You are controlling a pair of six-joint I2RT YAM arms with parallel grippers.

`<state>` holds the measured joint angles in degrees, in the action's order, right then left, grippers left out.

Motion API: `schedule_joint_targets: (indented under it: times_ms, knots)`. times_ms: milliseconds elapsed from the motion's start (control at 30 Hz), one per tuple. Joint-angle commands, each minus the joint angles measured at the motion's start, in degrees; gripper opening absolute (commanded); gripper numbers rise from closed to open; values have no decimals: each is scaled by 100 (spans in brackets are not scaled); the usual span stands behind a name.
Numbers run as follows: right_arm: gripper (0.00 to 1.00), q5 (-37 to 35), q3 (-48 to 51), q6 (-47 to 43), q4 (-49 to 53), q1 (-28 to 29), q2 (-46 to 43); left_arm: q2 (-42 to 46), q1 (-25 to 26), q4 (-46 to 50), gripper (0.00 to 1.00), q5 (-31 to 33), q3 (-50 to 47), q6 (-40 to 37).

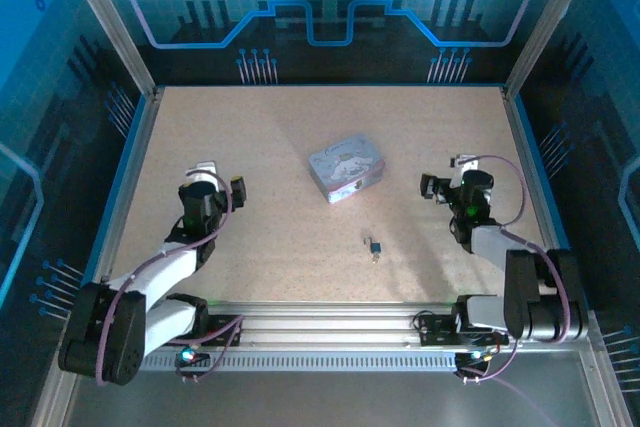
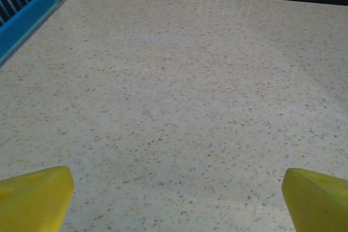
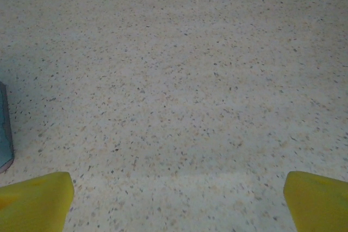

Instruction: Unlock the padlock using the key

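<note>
Left gripper is held open, yellow fingertips spread wide over the speckled tabletop. A silver tin is noted mid-tabletop, set askew. The padlock is found nearer the arms than the tin and apart from it, on open surface between both grippers. Its long axis runs roughly near-far, brassy bit nearest. The key cannot be told apart. Right gripper is likewise open. Blue-lit panelled walls enclose the table.

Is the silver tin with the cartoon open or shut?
Shut. The tin lies flat on the table, its printed lid covering the top.
</note>
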<state>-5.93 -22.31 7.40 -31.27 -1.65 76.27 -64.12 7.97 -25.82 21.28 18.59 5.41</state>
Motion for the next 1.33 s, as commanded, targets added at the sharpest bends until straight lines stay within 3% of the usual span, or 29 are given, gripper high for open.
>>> schedule_joint_targets:
  times_ms: [0, 167, 300, 500, 667, 1300]
  knots:
    - [100, 31, -17, -214, -958, 121, 305, -373, -102, -937, 99, -484, -110, -178]
    - [100, 144, 189, -544, -2010, 332, 953, -1090, -191, -1770, 99, -996, 17, -500]
    - [100, -6, -141, -598, -1337, 440, 953, -1481, -216, -1847, 99, -1240, 267, -925]
    - [100, -74, -161, -631, -1326, 486, 968, -2471, -565, -3153, 99, -1525, 118, -725]
    - [100, -119, -177, -667, -1295, 527, 969, -2457, -664, -2608, 99, -1541, 354, -616]
    - [100, -37, -239, -744, -1206, 561, 978, -2456, -772, -2636, 99, -1668, 353, -523]
